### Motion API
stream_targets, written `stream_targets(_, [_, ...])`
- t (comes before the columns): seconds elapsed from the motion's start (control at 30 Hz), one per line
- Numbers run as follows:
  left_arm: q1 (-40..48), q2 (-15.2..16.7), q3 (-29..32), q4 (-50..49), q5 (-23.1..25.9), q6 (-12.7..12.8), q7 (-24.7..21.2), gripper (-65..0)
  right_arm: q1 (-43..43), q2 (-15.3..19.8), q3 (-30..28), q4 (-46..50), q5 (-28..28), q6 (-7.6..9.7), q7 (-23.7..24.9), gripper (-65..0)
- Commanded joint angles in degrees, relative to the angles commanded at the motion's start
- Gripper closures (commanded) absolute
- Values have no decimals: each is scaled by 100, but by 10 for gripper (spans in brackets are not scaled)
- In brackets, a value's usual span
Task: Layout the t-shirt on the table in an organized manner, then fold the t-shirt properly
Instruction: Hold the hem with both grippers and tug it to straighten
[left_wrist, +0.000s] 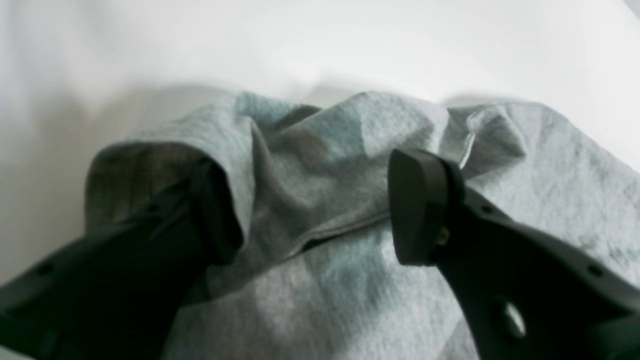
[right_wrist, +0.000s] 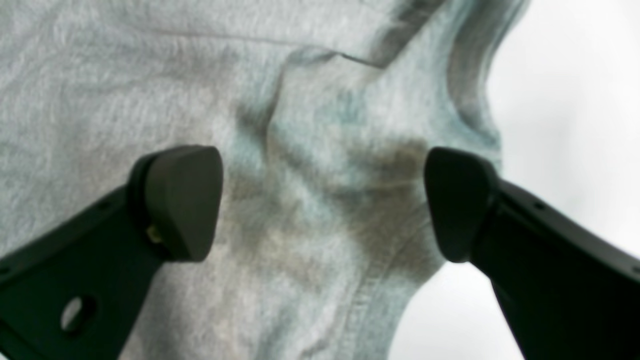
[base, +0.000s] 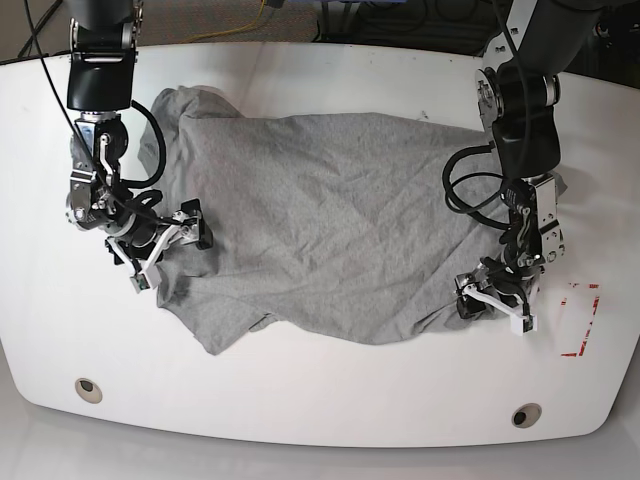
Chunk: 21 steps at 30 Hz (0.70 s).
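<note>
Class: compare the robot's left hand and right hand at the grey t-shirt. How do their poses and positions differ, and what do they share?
The left hand has one finger tucked under a fold of the wrinkled heather-grey t-shirt; the right hand has both fingers in plain sight above the cloth. In the base view, the right sits near the red dashed mark, the left at the opposite side. Both are open, at a shirt edge.

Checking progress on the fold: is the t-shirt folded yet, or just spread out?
Spread, not folded: the t-shirt lies open but wrinkled across the table, edges bunched, with no neat fold.
</note>
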Motion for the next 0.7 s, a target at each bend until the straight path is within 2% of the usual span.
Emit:
stream_targets(0.03, [0, -9, 0, 0, 0, 0, 0, -270, 0, 0, 0, 0, 0, 0, 0, -600])
stream_targets(0.07, [0, -9, 0, 0, 0, 0, -26, -210, 0, 0, 0, 0, 0, 0, 0, -600])
stream_targets(0.17, [0, -9, 0, 0, 18, 0, -167, -118, -9, 0, 0, 0, 0, 0, 0, -600])
stream_targets(0.27, [0, -9, 0, 0, 26, 0, -281, -60, -18, 0, 0, 9, 0, 0, 0, -600])
stream_targets(0.57, [0, -141, -26, 44, -9, 0, -308, -38, -18, 0, 0, 9, 0, 0, 0, -600])
stream_targets(0.7, [-9, -281, -316, 158, -9, 0, -290, -36, -26, 0, 0, 18, 0, 0, 0, -600])
